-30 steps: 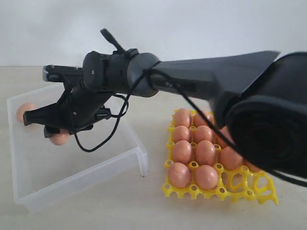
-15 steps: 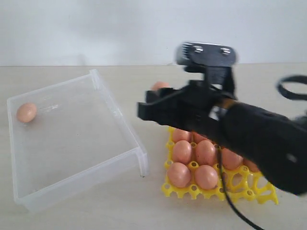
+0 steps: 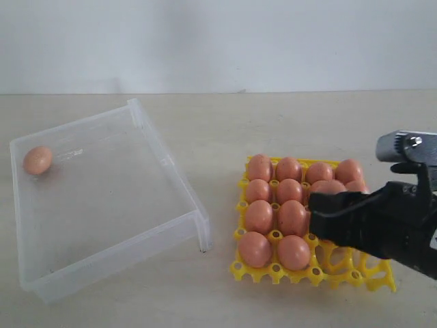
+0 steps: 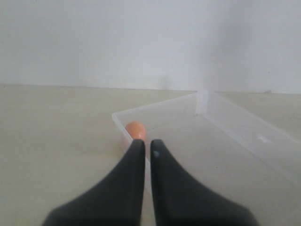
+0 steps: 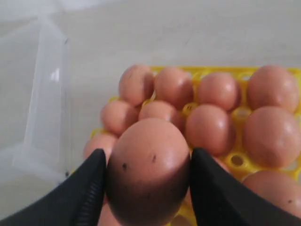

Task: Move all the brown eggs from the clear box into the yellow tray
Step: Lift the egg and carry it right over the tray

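A brown egg is being pinched by the right gripper, with one black finger pressed on each side of it. It is being carried above the yellow tray and is not yet being set into a cell. In the exterior view this gripper is seen over the right part of the tray, toward the near side, and several cells are being hidden by it.

The left gripper is being shown high over the table, pointed toward a corner of the clear box. Its jaws are pressed nearly together, with only a thin slit between them, and nothing is being held in them.

The task is being judged as close to its end. The tray is filled for the most part: at least ten seated eggs are being counted, while the near right corner of the tray is showing without eggs. How many cells are free under the gripper cannot be told. In the box only one egg is being seen, lying alone beside the left wall at the far corner. What is being left, by this reading, is the placing of the carried egg into a free cell, and then the fetching of that single egg from the box.
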`<state>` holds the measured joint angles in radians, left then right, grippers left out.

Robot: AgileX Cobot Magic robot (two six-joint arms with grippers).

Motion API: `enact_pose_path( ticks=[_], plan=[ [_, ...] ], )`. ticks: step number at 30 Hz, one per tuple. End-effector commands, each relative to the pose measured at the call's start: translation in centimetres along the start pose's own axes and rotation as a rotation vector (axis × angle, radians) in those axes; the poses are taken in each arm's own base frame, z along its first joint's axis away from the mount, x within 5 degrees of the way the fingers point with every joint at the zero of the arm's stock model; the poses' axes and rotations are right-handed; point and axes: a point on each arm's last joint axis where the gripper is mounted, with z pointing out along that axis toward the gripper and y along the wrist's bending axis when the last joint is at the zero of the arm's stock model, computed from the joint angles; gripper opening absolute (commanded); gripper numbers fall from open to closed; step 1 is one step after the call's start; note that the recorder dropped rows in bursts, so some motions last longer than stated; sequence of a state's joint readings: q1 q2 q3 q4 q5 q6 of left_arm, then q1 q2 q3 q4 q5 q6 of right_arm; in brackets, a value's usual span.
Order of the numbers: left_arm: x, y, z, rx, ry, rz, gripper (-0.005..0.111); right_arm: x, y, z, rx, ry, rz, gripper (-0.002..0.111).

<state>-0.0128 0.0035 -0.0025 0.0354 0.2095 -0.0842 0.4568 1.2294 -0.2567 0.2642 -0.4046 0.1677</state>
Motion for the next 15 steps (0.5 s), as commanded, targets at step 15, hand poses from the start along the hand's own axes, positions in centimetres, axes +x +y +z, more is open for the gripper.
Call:
enact_pose_path(
  ticks=[15],
  plan=[
    [0.1, 0.0, 0.0, -0.002, -0.001, -0.001, 0.004, -3.5, -2.4, -0.1, 0.084, -0.195, -0.266, 0.0]
  ],
)
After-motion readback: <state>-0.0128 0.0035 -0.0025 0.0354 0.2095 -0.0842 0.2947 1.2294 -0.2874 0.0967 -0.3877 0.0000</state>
